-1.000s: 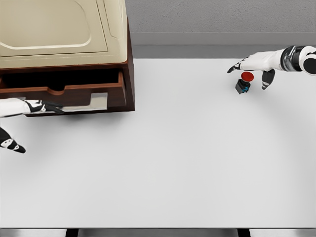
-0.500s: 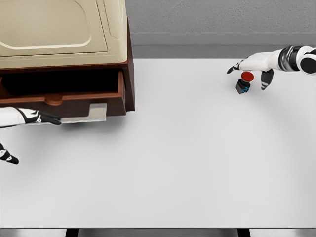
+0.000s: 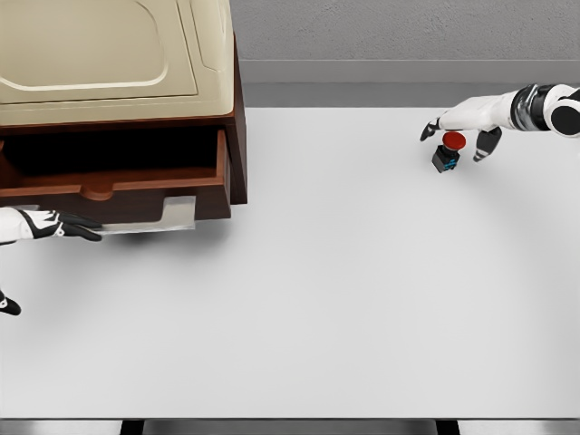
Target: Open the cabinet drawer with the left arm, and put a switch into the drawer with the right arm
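The left hand (image 3: pixel 41 227) is at the left edge of the view, just in front of the drawer (image 3: pixel 118 186); its dark fingers (image 3: pixel 80 228) lie stretched along the grey handle plate (image 3: pixel 163 216) under the drawer front, and I cannot tell if they grip it or only touch it; the drawer is pulled out from the brown cabinet (image 3: pixel 237 136), with a dark opening that shows behind its front; the cabinet has a cream top (image 3: pixel 100 50) and stands at the far left corner of the white table (image 3: pixel 317 299); the middle of the table is bare; at the far right the switch (image 3: pixel 447 152), a small black block with a red button, stands on the table near the far edge, well apart from the drawer; the right hand (image 3: pixel 462 131) is just above and around it, with the fingers spread on both sides, open and not closed on it.
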